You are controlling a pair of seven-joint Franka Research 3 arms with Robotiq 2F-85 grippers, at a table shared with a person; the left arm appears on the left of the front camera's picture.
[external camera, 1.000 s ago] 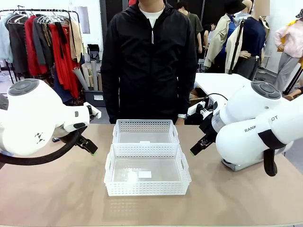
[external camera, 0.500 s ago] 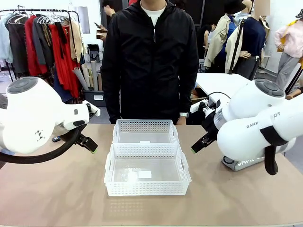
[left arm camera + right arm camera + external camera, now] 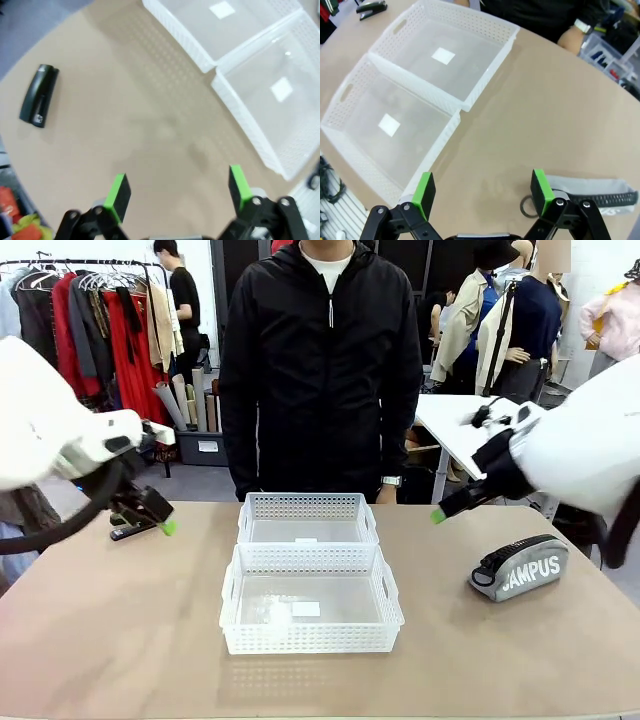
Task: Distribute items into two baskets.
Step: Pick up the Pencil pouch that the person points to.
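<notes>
Two white lattice baskets stand end to end at mid-table, the near basket (image 3: 310,638) and the far basket (image 3: 305,506), both with nothing in them. The grey "CAMPUS" pouch (image 3: 520,568) lies on the table to the right of them. The black stapler (image 3: 128,531) lies at the far left, partly behind my left gripper (image 3: 160,525). My left gripper (image 3: 178,189) is open above bare table, with the stapler (image 3: 39,95) ahead to its left. My right gripper (image 3: 438,514) hangs open above the table, and the pouch (image 3: 592,199) lies just past the right gripper (image 3: 482,190).
A person in a black jacket stands at the far edge behind the baskets, with a watch-wearing wrist (image 3: 580,26) near the table edge. Bare tabletop (image 3: 120,640) spreads on both sides of the baskets (image 3: 250,135) (image 3: 427,160).
Both arms have drawn back and up, away from the baskets. That uncovered the pouch on the right and the stapler on the left. Both grippers stay open.
</notes>
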